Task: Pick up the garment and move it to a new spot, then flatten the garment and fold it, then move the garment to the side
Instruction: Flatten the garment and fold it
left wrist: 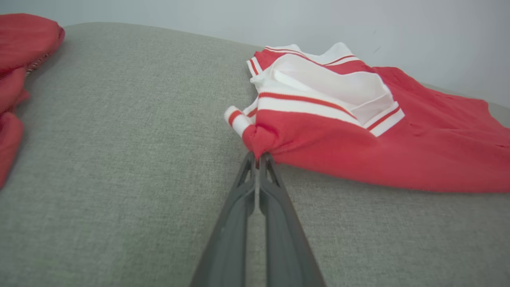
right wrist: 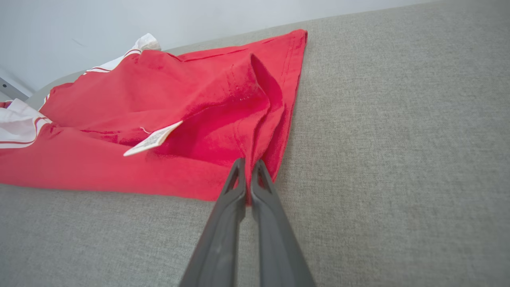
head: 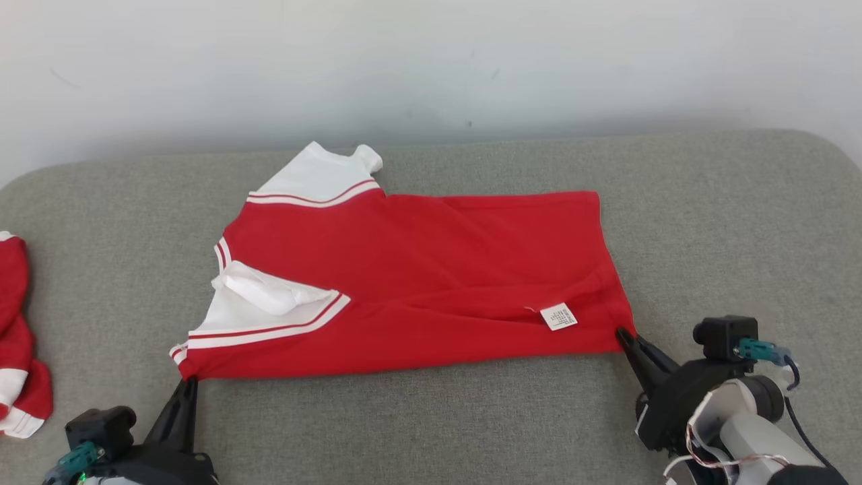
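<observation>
- Grey fabric cushion before a pale wall; a second red top lies well left of the left gripper.
- The left gripper pinches the garment at its sleeve-side near corner.
- Spread ahead between both grippers, it looks soft, light and limp; it should sag unless taken by the corners.
- The right gripper is clamped on the near hem corner, with the label just beyond.
</observation>
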Robot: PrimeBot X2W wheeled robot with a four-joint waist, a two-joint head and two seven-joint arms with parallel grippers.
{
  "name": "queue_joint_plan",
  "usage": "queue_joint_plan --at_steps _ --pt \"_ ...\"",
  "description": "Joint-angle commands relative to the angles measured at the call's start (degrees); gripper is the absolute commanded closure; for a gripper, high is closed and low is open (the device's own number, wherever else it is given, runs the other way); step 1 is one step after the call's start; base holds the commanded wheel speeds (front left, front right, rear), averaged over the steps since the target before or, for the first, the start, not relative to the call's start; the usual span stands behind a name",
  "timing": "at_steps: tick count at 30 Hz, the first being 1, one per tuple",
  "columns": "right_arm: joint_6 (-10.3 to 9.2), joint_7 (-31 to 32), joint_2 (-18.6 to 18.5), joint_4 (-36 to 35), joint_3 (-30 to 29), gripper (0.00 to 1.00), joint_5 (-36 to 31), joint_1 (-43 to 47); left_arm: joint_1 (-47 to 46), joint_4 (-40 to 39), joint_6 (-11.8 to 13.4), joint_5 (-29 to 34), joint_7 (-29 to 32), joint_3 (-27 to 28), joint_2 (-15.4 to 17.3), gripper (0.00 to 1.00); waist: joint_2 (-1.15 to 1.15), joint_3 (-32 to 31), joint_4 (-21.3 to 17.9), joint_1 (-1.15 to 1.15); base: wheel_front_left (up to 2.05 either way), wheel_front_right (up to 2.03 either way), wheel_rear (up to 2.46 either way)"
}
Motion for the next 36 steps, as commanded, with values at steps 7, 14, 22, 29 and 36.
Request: queue_joint_plan --at_steps 7,14,22,29,36 --pt "-0.10 5.21 -4.13 -5.43 -1.01 1.00 2.03 6.77 5.61 -4.34 0.83 0.17 -0.22 0.66 0.70 1.00 0.00 -2.87 0.70 0.00 0.00 0.00 0.00" --pt "-0.10 10.14 -6.22 -11.05 -3.20 1.00 3.08 13.23 11.55 -8.74 2.68 -1.12 1.83 0.67 0.59 1.00 0.00 -3.78 0.68 0.00 0.00 0.00 0.00" --pt "-0.11 13.56 -6.93 -16.35 -7.95 1.00 2.14 19.52 17.27 -14.91 4.80 -1.94 3.52 0.95 0.61 1.00 0.00 -3.55 0.88 0.00 0.00 0.00 0.00" --pt "-0.10 17.48 -5.23 -19.80 -11.68 1.00 -1.29 22.65 19.80 -19.17 6.39 -2.63 5.77 0.95 0.92 1.00 0.00 -3.23 0.97 0.00 0.00 0.00 0.00" --pt "-0.10 19.25 -2.86 -22.12 -16.10 0.00 -5.63 23.21 20.30 -19.94 8.19 -2.89 6.14 1.31 0.74 0.00 0.00 -3.72 1.49 0.00 0.00 0.00 0.00"
